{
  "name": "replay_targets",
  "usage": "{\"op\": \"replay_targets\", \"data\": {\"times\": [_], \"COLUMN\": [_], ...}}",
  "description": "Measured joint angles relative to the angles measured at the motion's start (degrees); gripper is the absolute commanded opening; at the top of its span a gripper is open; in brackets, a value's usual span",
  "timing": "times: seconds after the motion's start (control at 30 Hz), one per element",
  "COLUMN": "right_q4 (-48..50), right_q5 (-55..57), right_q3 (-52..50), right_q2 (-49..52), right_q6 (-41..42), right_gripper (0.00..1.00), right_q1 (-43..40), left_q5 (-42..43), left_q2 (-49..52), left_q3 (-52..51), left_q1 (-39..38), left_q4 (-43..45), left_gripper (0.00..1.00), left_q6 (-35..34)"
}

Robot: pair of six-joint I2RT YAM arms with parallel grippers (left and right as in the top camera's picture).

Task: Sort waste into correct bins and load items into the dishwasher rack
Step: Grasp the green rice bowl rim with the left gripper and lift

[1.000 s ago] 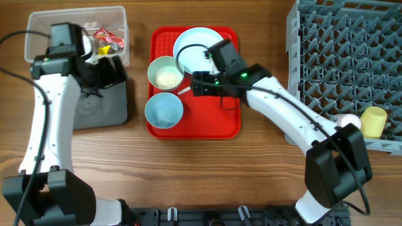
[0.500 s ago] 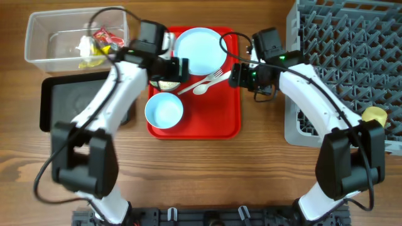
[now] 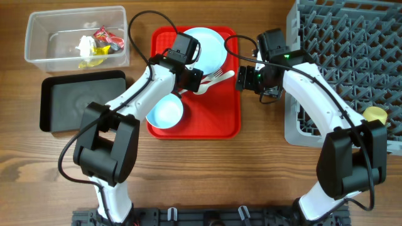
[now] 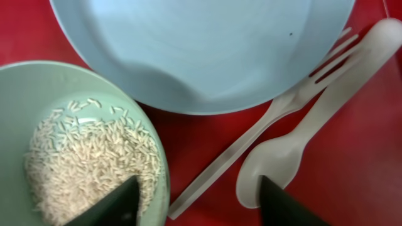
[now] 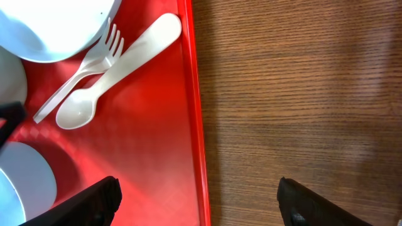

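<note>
Closest, from the left wrist: left gripper [image 4: 198,204] spread wide above the red tray [image 4: 201,135], bowl [image 4: 25,107] of rice grains [image 4: 88,157] at one finger, spoon [image 4: 276,166] at the other, handle of the fork [image 4: 220,166] between. Just beyond, pale blue plate [image 4: 201,50]. Farther across the tray, right gripper [image 5: 201,201] spread wide over the tray's edge, holding nothing.

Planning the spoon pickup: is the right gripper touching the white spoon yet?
Apart. The right wrist view shows bare red tray between the white spoon and the open right gripper.
</note>
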Motion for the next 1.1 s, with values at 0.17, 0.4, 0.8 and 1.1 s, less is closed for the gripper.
{"op": "replay_targets", "data": {"times": [0.17,0.4,0.8,1.1], "right_q4": [-1.09,-1.49,-1.97,-2.16], "right_q5": [0.02,0.50,1.33,2.40], "right_q3": [0.00,0.00,0.00,0.00], "right_q2": [0.00,0.00,0.00,0.00], "right_q6": [-0.17,-0.39,-0.39,-0.63], "right_gripper": [0.85,0.84,0.84,0.84], "right_q1": [0.00,0.00,0.00,0.00], "left_q5": [-0.66,-1.05,-5.11,-5.49], "left_q2": [0.20,3.41,3.65,-0.31], "left_q3": [0.00,0.00,-0.04,1.38], "left_q1": [0.02,0.02,-0.02,0.07], "left_q4": [0.63,2.54,2.80,-8.02], "left_gripper": [0.47,0.27,0.04,0.04], "left_q6": [0.48,0.48,-1.05,-3.56]}}
